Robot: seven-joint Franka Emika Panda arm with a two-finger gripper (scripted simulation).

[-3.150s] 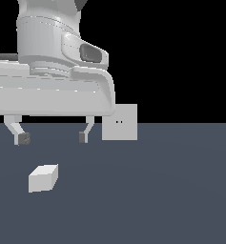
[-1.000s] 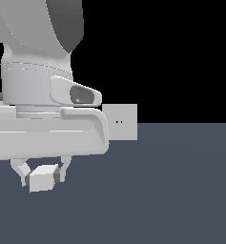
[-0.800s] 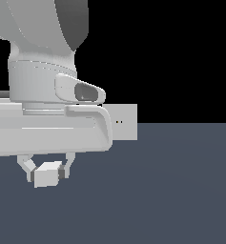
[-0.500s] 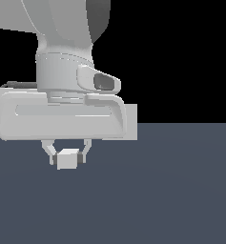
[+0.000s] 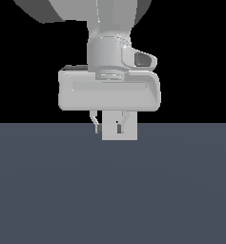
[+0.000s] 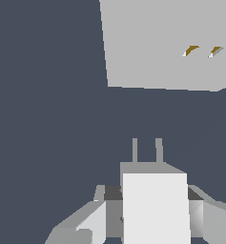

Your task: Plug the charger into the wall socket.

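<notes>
In the wrist view my gripper (image 6: 150, 202) is shut on the charger (image 6: 155, 209), a small white block held between the fingers (image 6: 97, 221). Its two prongs (image 6: 146, 150) point toward the wall socket (image 6: 152, 43), a flat light-grey panel with two small holes (image 6: 202, 50). There is a gap between prongs and panel, and the holes sit off to one side of the prongs' line. In the exterior view my gripper (image 5: 108, 128) hangs right in front of the wall socket (image 5: 129, 133). The charger blends into the panel there.
A dark grey-blue floor (image 5: 112, 190) stretches around the socket. My arm's large grey hand body (image 5: 108, 93) covers the top of the panel in the exterior view.
My gripper came down on the charger lying on the floor, shut on it, lifted it and carried it to the exterior view's right. It now hangs in front of the socket.
</notes>
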